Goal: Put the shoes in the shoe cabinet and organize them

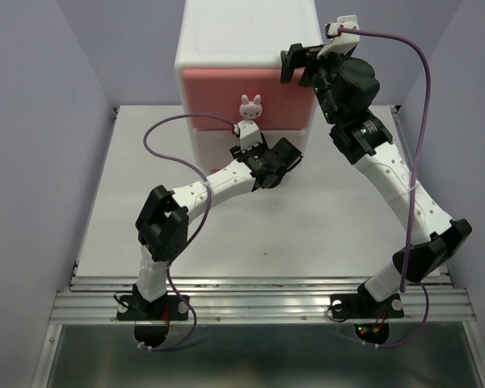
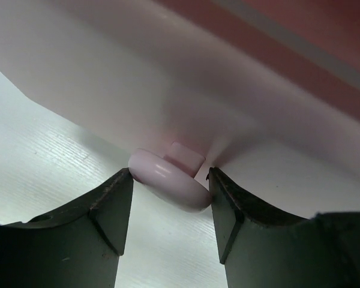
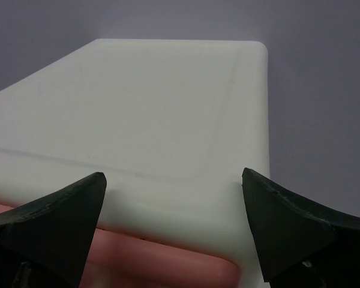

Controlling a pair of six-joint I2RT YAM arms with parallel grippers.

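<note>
The shoe cabinet point(image 1: 242, 40) stands upright at the far end of the surface point(image 1: 307, 218), opposite the arm bases, with its pink fronts facing them. And there's the left arm, stretched low across the surface to the foot of the cabinet. The left tool point(image 2: 170, 180) sits right at the paler lower drawer front point(image 1: 210, 141). From the wrist view the picture is clear: one dark finger point(image 2: 111, 204) presses the left edge of the lower knob point(image 2: 162, 171) and the other touches its right edge. That tool is pinching the lower knob, with the jaws part-way closed around it.

Above that, the darker upper drawer front point(image 1: 226, 89) shows its bunny knob point(image 1: 250, 105), untouched, just over the left wrist.

Over to the right arm, raised high at the cabinet's upper right corner. The right tool point(image 1: 295, 61) hangs beside that corner with its jaws spread wide and nothing between them. Its wrist camera looks along the cabinet's pale top panel, which fills the space beyond the two fingers. A strip of the pink front shows below.
</note>
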